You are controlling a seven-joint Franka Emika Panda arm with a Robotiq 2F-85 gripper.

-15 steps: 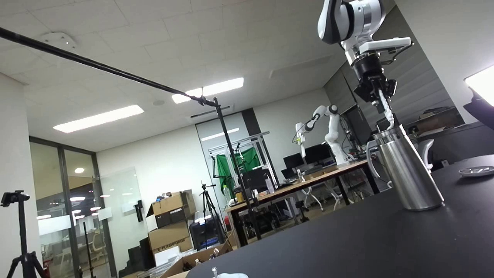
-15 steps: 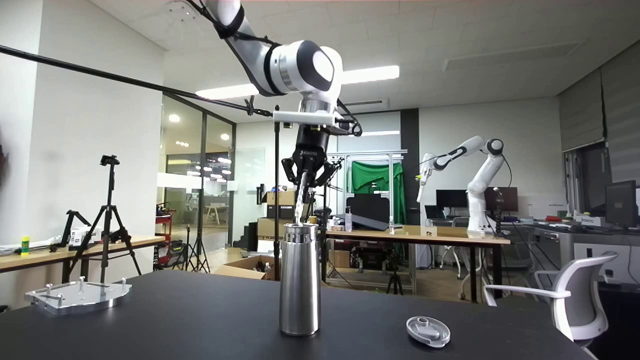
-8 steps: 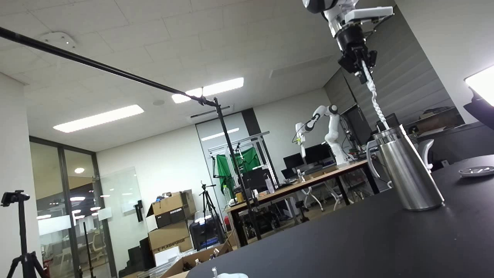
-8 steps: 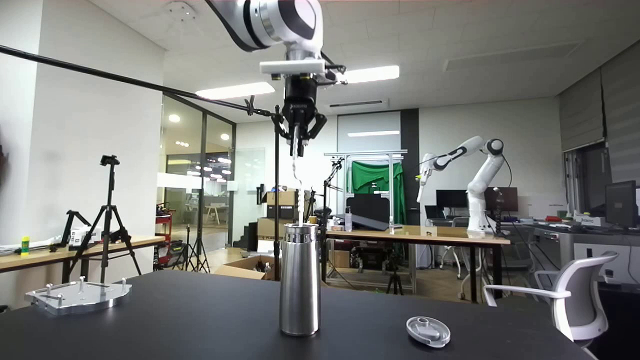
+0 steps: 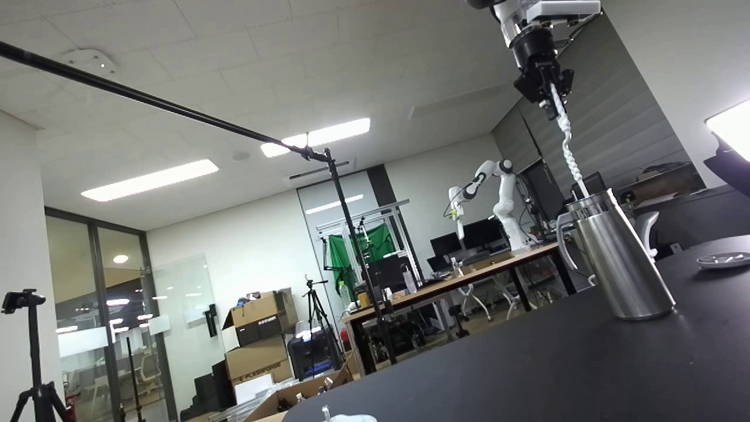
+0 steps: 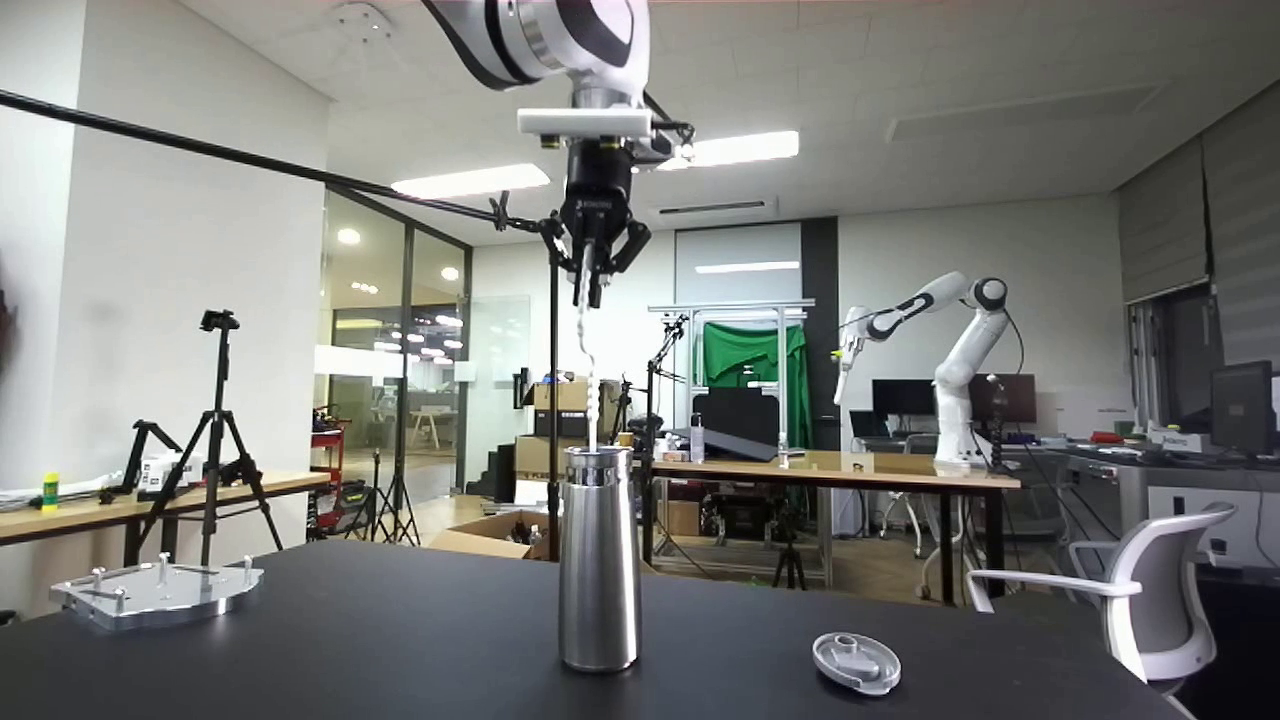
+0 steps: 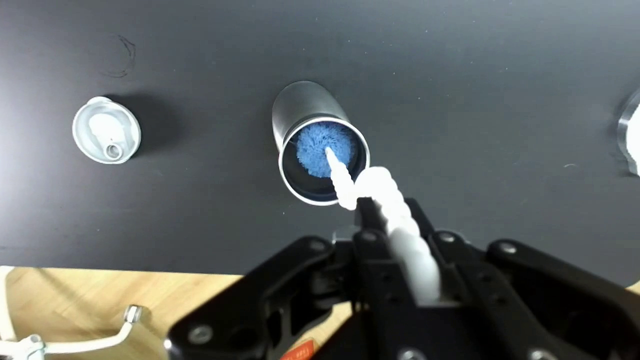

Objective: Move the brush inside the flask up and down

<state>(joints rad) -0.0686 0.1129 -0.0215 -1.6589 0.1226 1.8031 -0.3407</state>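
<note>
The steel flask (image 6: 600, 590) stands upright on the black table, also in an exterior view (image 5: 624, 264) and the wrist view (image 7: 305, 102). The brush has a white, twisted, bent handle (image 6: 588, 345), seen also in an exterior view (image 5: 566, 138). Its handle rises from the flask's mouth. In the wrist view its blue bristles (image 7: 315, 150) sit inside the mouth, below the rim. My gripper (image 6: 587, 300) is well above the flask, shut on the upper part of the handle. In the wrist view the handle runs between the fingers of my gripper (image 7: 390, 202).
A grey lid (image 6: 857, 664) lies on the table beside the flask, also in the wrist view (image 7: 106, 131). A metal plate with posts (image 6: 160, 590) lies on the opposite side. A white chair (image 6: 1150, 590) stands by the table's edge.
My gripper has risen a good way with the brush, and much more handle shows above the flask. Over the last half second it rose only slightly. The flask stays standing in place.
</note>
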